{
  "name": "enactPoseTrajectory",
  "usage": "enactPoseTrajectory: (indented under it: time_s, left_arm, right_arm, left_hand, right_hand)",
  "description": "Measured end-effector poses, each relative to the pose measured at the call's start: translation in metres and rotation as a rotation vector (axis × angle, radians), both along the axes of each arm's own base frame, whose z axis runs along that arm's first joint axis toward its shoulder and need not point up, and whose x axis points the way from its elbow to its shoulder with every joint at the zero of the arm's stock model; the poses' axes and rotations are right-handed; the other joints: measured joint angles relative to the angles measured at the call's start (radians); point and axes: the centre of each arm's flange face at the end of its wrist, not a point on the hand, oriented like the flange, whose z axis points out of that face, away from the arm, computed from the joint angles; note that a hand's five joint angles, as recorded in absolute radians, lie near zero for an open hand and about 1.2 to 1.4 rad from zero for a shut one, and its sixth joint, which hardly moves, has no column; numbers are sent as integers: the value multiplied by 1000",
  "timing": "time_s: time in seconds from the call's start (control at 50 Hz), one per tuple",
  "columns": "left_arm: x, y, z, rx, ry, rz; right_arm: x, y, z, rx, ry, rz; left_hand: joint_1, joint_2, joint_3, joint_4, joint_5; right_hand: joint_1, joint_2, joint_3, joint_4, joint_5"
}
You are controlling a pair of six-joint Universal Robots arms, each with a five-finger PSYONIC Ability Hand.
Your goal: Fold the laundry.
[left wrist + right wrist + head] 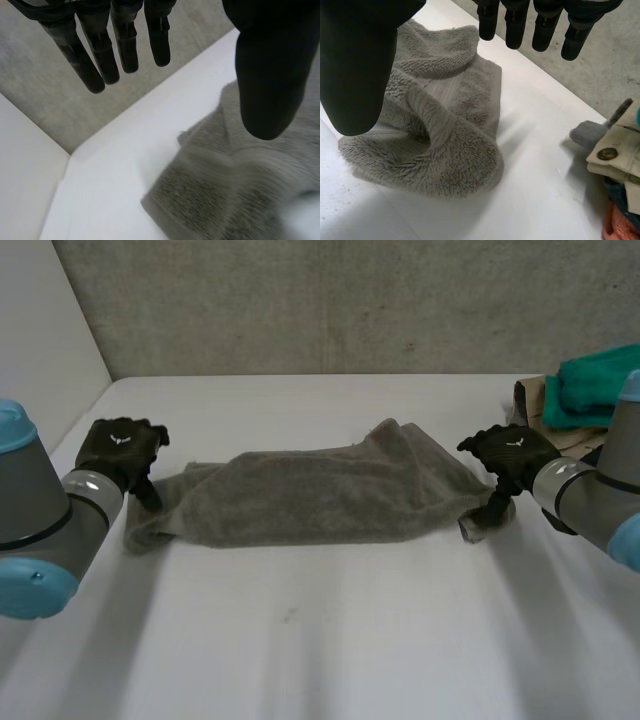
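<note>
One grey towel (320, 495) is laid lengthwise across the middle of the table (330, 640), one end toward the left edge and the other toward the right edge. It is rumpled and loosely doubled, with a hump on the far side near the right end.

The left hand (118, 452) is set at the towel's left end. In the left wrist view its fingers (102, 55) are straight and spread from the thumb, nothing grasped. The right hand (510, 455) is set at the right end. Its fingers (516, 25) are straight too, the bunched end lies under the palm, nothing grasped. Whether fingertips touch the pile cannot be told.

The step is judged to be taking hold of both ends before a fold. It would be done best if a true corner or hem is pinched at each end, not the rolled bulge seen in the right wrist view. Both layers should be caught together, or one will be left behind. The ends should be lifted evenly and the cloth drawn taut so the hump is flattened first.

Other laundry is stacked at the far right corner: a teal cloth (590, 385) on a beige garment (620, 155). It should be kept clear of by the right arm.
</note>
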Motion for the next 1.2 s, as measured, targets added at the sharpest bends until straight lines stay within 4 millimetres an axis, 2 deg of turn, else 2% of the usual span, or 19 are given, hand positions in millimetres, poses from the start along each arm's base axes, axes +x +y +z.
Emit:
enactPoseTrajectory:
  time_s: [0.1,0.2,0.42,0.5,0.54,0.58,0.62,0.64,0.68,0.78,0.8,0.86,0.94,1.02,1.12,1.14,1.16,1.18,1.2]
  left_arm:
    - [3,15,-3,122,-10,-18]
    - [6,17,-13,200,-8,-43]
    - [7,-14,-44,219,-64,-32]
    - [7,-25,-55,224,-99,-18]
    - [8,-30,-58,220,-112,-13]
    - [8,-33,-57,212,-119,-9]
    - [8,-33,-57,212,-119,-9]
    - [8,-35,-54,197,-119,-4]
    - [8,-36,-48,182,-109,-2]
    - [4,-30,-30,141,-70,-3]
    - [2,-27,-24,130,-58,-6]
    - [-1,-20,-12,106,-38,-14]
    - [-4,-10,6,72,-19,-26]
    - [-7,5,40,10,6,-42]
    - [-7,30,104,-118,71,-72]
    - [-7,38,121,-156,95,-83]
    - [-7,41,131,-175,108,-89]
    - [-7,47,146,-207,131,-100]
    - [-7,50,154,-224,146,-106]
  right_arm:
    - [-4,0,3,19,-2,-12]
    - [-5,2,2,31,6,-12]
    - [-2,9,-6,42,26,4]
    - [-1,9,-9,27,26,2]
    - [0,8,-11,18,26,-1]
    - [0,6,-13,8,24,-5]
    - [0,6,-13,8,24,-5]
    - [0,3,-17,-6,22,-10]
    - [1,0,-21,-15,20,-12]
    - [4,-6,-30,-29,19,-12]
    - [4,-8,-32,-31,19,-11]
    - [6,-11,-34,-28,20,-9]
    - [5,-9,-28,-16,17,-11]
    - [-3,-1,5,-18,-6,-22]
    - [-19,11,74,-106,-70,-32]
    - [-24,13,92,-138,-91,-34]
    - [-25,13,97,-148,-97,-35]
    - [-29,14,115,-182,-123,-38]
    - [-31,14,123,-196,-138,-39]
  left_hand:
    - [0,-20,-23,-19,-27]
    - [0,-20,-23,-19,-27]
    - [69,57,56,75,76]
    - [353,316,311,320,317]
    - [424,379,374,389,386]
    - [651,616,596,613,605]
    - [651,616,596,613,605]
    - [741,783,769,793,763]
    - [741,792,779,802,765]
    - [741,794,781,803,765]
    - [741,794,781,803,765]
    - [741,794,781,803,765]
    - [741,794,781,803,765]
    - [741,795,782,803,765]
    - [741,795,782,803,765]
    - [741,795,782,803,765]
    - [741,796,782,803,765]
    - [741,795,782,803,765]
    - [741,795,782,803,765]
  right_hand:
    - [0,0,0,0,0]
    - [0,0,0,0,0]
    - [0,0,0,0,0]
    - [0,0,0,0,0]
    - [2,3,4,3,1]
    - [3,3,5,4,4]
    - [3,3,5,4,4]
    - [3,3,5,5,4]
    - [76,91,94,87,87]
    - [446,440,441,431,425]
    - [670,686,677,663,659]
    - [902,945,938,935,920]
    - [902,962,973,978,941]
    - [902,962,974,978,941]
    - [902,962,975,980,941]
    - [902,962,975,981,941]
    - [902,962,975,981,941]
    - [902,962,975,981,941]
    - [902,962,975,981,941]
